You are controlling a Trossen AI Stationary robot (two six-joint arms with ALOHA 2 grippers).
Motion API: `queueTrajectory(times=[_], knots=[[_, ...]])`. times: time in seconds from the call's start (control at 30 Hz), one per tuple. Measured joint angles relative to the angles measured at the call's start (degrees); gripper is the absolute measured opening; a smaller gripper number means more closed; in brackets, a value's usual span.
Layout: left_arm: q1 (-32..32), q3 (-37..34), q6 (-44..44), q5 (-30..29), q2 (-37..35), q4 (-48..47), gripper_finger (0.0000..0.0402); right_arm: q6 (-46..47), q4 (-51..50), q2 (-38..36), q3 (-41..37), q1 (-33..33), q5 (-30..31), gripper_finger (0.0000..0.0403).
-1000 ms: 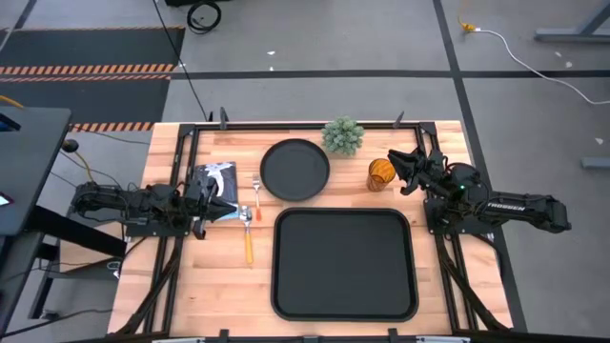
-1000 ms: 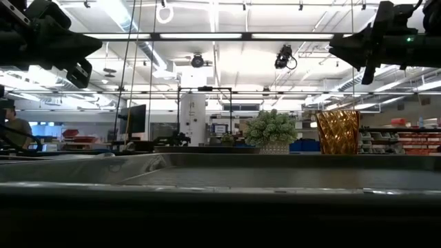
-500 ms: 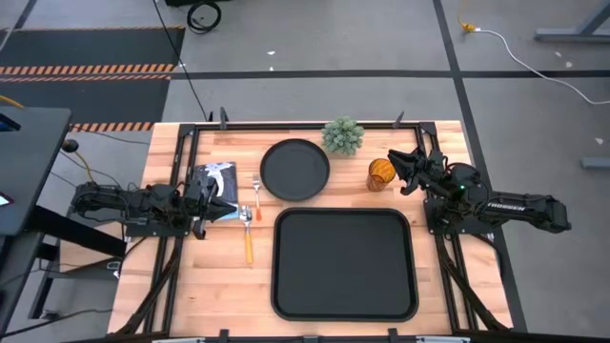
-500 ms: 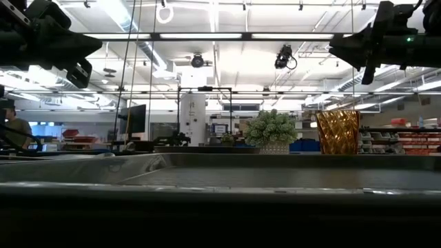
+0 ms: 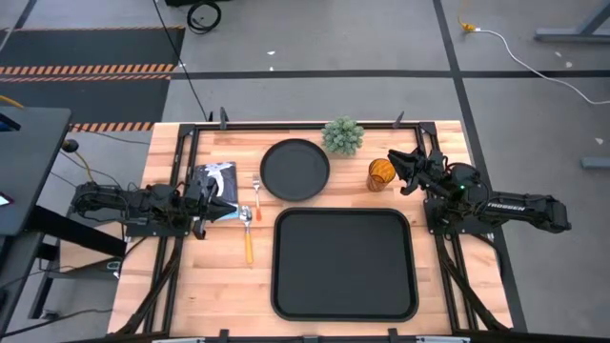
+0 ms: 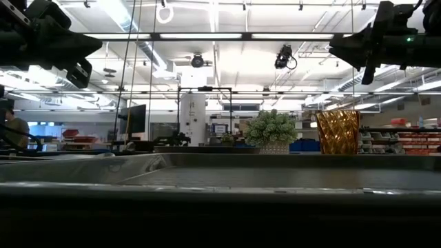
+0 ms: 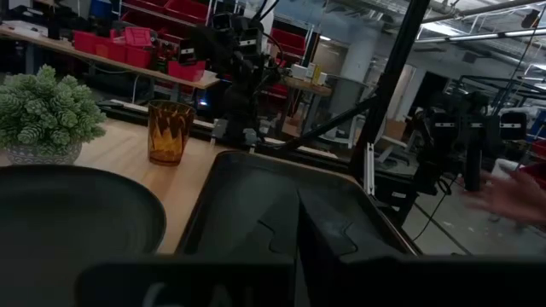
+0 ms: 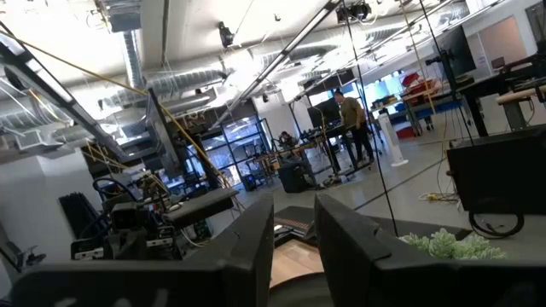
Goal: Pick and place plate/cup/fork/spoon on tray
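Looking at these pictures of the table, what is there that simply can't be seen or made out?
- Fork and spoon: missing from the low view, hidden behind the tray rim.
- Plate: cut off by the left wrist view's edge.
- Cup: absent from the right wrist view.
- A person's hand at the left wrist view's edge: blurred.
- Cup's contents: unclear in every view.

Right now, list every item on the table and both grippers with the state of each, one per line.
tray: empty, flat on the table.
plate: empty, on the table behind the tray.
cup: upright, beside the right gripper.
fork: lying on the table.
spoon: lying on the table.
potted plant: upright.
left gripper: holding nothing.
right gripper: holding nothing.
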Motion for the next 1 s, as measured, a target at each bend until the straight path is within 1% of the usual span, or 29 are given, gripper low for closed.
queueTrajectory(times=[0.07,0.17,0.23,0.3,0.4,0.5,0.6,0.73,0.87,0.93,1.0], knots=[[-0.01,-0.01,-0.25,-0.02,0.0,1.5,0.0009,-0.01,0.0,0.0,0.0,0.0,0.0,0.0094],[0.03,-0.02,-0.67,-0.38,-0.02,9.13,0.0009,-0.33,0.4,0.0,0.0,0.01,0.06,0.0093],[0.03,0.0,-1.94,-0.48,-0.02,13.59,0.0009,-2.0,2.33,0.0,0.0,-0.07,1.61,0.0093],[0.03,-0.01,-2.38,-0.48,-0.02,16.64,0.0009,-0.71,3.83,-0.01,0.0,-0.07,2.15,0.0093],[0.03,-0.01,-2.47,-0.48,-0.02,19.1,0.0009,-0.03,4.15,-0.02,-0.02,-0.09,1.97,0.0093],[0.03,-0.02,-2.45,-0.94,0.0,18.81,0.0009,1.39,2.82,0.24,-0.02,-0.09,1.21,0.0093],[0.03,-0.02,-2.51,-5.53,0.0,18.1,0.0009,4.54,1.87,1.15,0.0,-0.11,1.81,0.0093],[0.03,-0.01,-1.77,-12.59,1.09,16.54,0.0009,4.54,1.81,2.87,0.0,-0.56,1.71,0.0093],[0.06,0.0,1.77,-18.7,5.34,18.56,0.0009,4.74,1.85,4.57,0.0,-2.23,4.46,0.0093],[0.5,0.0,4.23,-21.59,8.07,20.35,0.0009,3.21,1.99,5.34,0.0,-3.59,5.03,0.0093],[1.56,0.0,7.35,-23.24,11.18,22.95,0.0009,1.93,1.99,5.77,0.09,-5.06,5.03,0.0093]])
